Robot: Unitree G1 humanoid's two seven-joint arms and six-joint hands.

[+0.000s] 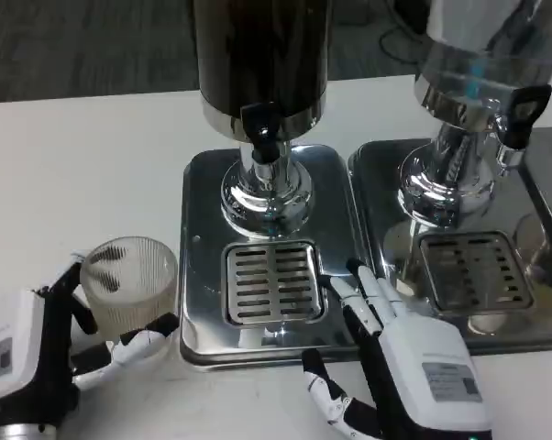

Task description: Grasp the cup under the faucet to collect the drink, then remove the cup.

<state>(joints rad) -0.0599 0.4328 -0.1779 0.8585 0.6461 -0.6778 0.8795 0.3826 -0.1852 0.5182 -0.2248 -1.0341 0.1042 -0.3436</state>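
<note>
On the tabletop [83, 156], at its near left, the ribbed clear cup [127, 282] stood upright just beside the left edge of the steel drip tray [199, 183], not yet under the faucet [261, 126] of the dark dispenser [261, 55]. The left hand [51, 353] was the nearer one by far: its fingers [138, 341] curved round the cup from the near and left sides, dark fingertips against the far left wall and the white, dark-tipped thumb across the near side. Whether they truly gripped the cup or only cradled it was hard to tell from this angle, though contact looked likely.

From those fingers the faucet lay to the right and away, with the slotted grate [272, 280] directly beneath it; the cup's long axis was vertical and would need to stay so during a sideways carry over the tray's raised lip.

The right hand [409, 367] hovered with straight, parted fingers over the tray's near right corner, holding nothing, beside a second dispenser [478, 64].
</note>
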